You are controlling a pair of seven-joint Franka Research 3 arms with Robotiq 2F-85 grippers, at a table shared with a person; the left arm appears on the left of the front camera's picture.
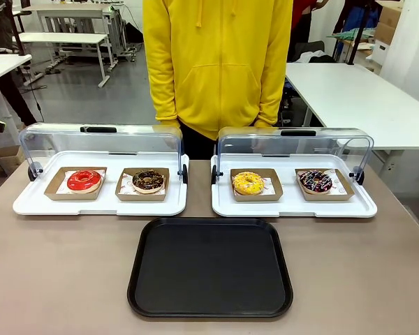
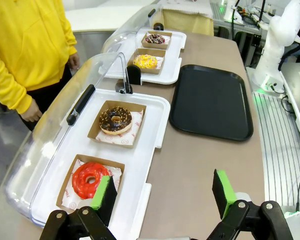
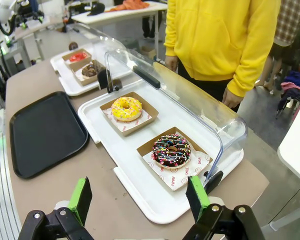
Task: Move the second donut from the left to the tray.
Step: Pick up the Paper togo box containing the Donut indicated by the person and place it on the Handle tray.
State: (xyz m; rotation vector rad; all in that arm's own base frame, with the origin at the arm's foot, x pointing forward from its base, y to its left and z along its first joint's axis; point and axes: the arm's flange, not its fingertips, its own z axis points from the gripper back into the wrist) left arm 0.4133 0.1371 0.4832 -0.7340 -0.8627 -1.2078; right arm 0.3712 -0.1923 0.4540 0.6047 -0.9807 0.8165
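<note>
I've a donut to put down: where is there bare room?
The black tray is wholly bare, with bare tabletop on both its sides. Behind it, the left display tray and the right display tray are crowded.

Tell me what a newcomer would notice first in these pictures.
On two white display trays with raised clear lids sit a red-glazed donut, a dark chocolate crumb-topped donut, a yellow donut and a dark sprinkled donut, each in a brown cardboard holder. Nearer lies a large black plastic tray; behind stands a person in a yellow hoodie.
</note>
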